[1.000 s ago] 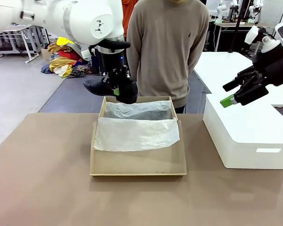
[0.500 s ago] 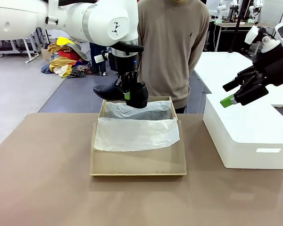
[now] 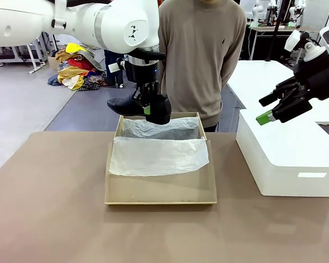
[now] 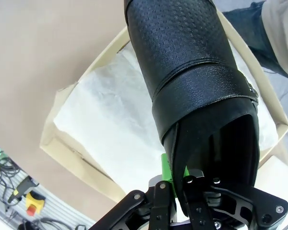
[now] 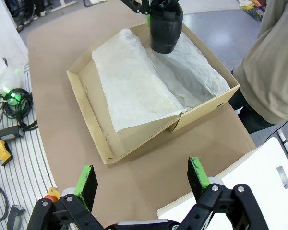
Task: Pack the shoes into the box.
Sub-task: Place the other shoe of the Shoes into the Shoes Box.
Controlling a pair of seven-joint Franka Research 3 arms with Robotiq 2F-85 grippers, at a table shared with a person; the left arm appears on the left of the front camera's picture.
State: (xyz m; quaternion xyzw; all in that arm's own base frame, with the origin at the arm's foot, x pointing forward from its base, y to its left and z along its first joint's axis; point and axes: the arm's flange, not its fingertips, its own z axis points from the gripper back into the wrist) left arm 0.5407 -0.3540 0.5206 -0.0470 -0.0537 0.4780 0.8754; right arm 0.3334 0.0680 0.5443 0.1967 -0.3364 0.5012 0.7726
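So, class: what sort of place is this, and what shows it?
Probably a robotics lab, not a shop: a white robot arm holds a shoe above a box, and an emergency stop button and cables lie beside the table.

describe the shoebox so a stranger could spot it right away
On the brown table, look at the middle, in front of the standing person. The shoebox is the shallow brown cardboard box lined with white tissue paper, unlike the taller white bin beside it.
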